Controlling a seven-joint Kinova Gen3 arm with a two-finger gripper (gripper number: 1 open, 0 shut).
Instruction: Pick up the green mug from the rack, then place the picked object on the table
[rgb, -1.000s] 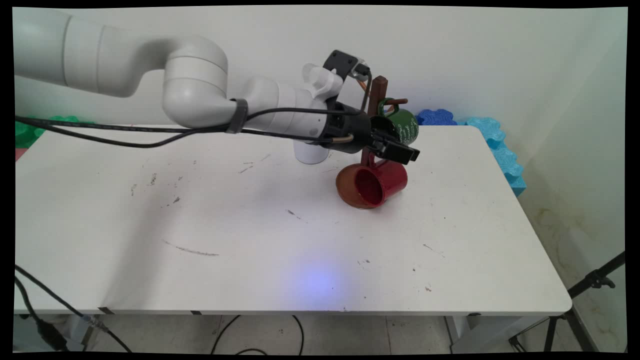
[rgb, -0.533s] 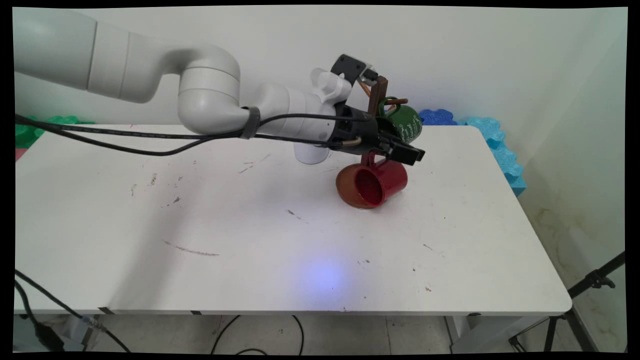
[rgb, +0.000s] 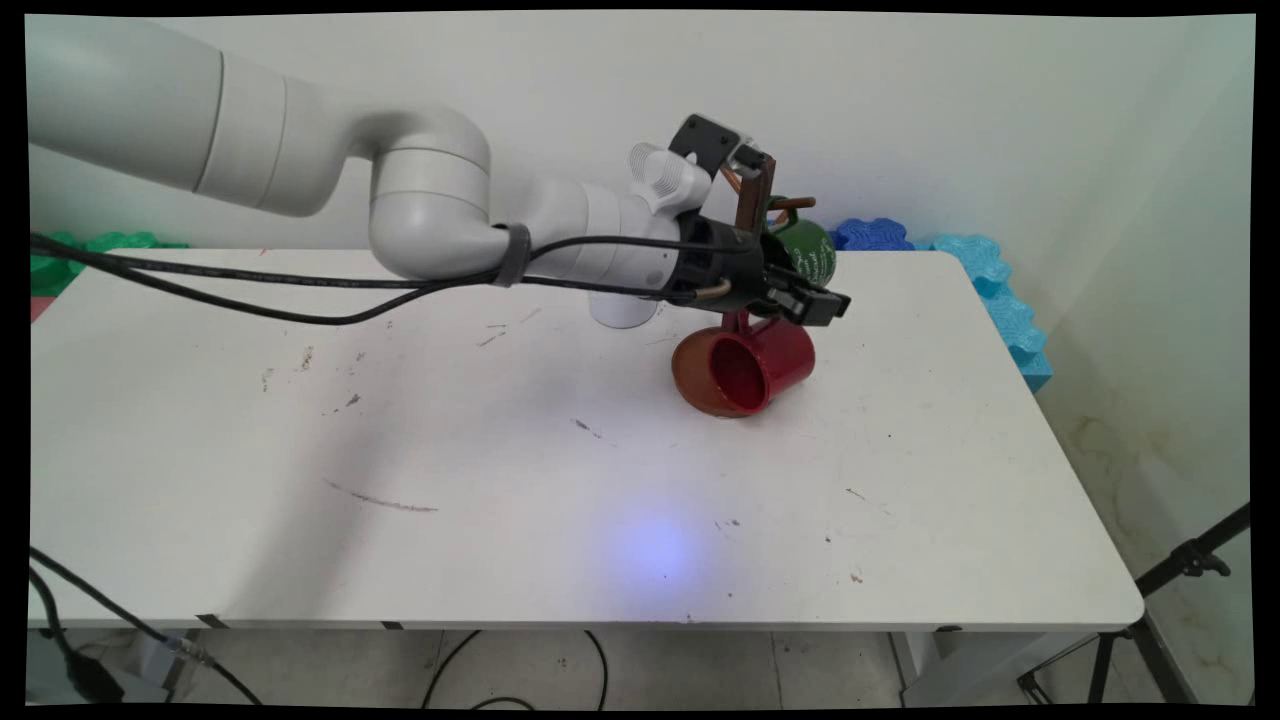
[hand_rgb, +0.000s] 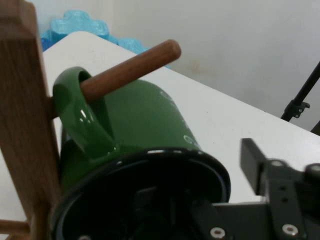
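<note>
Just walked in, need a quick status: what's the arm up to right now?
The gripper is at the wooden mug tree, right by the green mug. The mug's handle is looped over a peg, and in the hand view one finger reaches into the mug's mouth while the other sits outside its rim. A red mug hangs lower on the tree, and a white cup stands behind the arm.

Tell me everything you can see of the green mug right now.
The green mug is glossy, enamel-like, with a dark rim, dark inside and pale lettering on its side. It hangs tilted by its loop handle on a wooden peg of the mug tree, mouth toward the end effector. One end effector finger reaches into its mouth, the other lies outside the wall; actual contact is unclear. A red mug lies below.
</note>
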